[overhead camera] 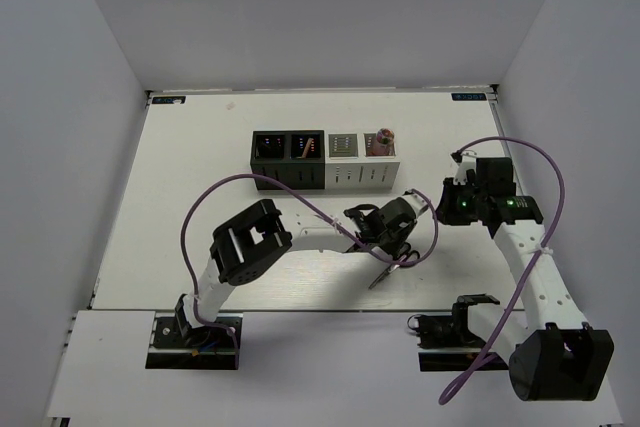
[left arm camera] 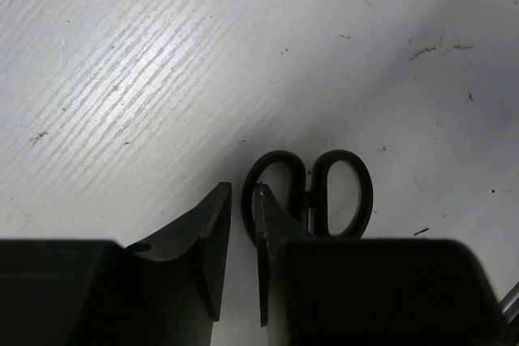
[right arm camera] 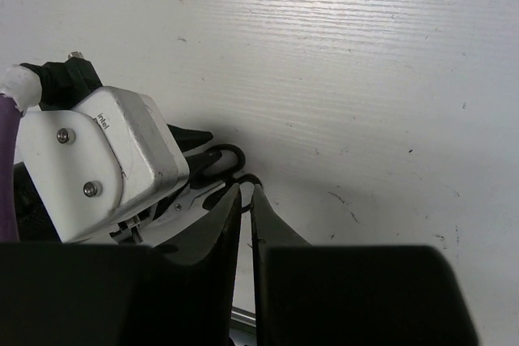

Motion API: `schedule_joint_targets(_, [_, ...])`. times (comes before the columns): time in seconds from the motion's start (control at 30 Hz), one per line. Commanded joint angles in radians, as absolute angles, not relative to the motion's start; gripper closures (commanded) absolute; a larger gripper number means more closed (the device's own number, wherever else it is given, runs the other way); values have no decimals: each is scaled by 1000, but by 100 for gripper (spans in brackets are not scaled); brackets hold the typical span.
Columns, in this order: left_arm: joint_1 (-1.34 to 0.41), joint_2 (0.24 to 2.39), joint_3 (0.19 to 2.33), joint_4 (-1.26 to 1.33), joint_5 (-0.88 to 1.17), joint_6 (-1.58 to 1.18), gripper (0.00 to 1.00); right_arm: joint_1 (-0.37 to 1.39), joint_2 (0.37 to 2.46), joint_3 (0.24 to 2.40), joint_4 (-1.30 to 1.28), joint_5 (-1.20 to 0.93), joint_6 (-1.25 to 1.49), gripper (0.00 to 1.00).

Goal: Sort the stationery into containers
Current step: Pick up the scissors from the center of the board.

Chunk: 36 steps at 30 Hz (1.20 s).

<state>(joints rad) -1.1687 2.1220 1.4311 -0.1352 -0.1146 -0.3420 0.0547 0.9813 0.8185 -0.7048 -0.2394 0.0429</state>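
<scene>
Left hand (left arm camera: 242,192) low over table (left arm camera: 162,54), jaws narrowly apart beside scissors (left arm camera: 311,200), right hand (right arm camera: 247,190) a slit apart, empty

The silver camera housing (right arm camera: 113,160) on the other arm's wrist reads "intel".

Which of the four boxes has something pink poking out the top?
The white box at the right end of the row. A pink thing sticks up above its rim; the other three show nothing above theirs.
</scene>
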Motion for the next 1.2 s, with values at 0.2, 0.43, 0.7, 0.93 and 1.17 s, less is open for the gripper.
schedule_joint_targets(0.2, [-1189,2146,1391,-262,-207,-321,71,40,954,815,-689,-262,51,88])
schedule_joint_targets(0.43, [-1189,2135,1333,-354,-297,-333,75,34,951,815,-686,-265,51,88])
schedule_joint_targets(0.7, [-1190,2149,1308,-492,-426,-367,74,34,953,815,-687,-278,51,88])
schedule_joint_targets(0.93, [-1184,2160,1348,-558,-465,-387,100,28,954,813,-687,-276,51,88])
schedule_joint_targets(1.17, [-1177,1959,1348,-564,-471,-347,100,26,954,813,-687,-285,51,72])
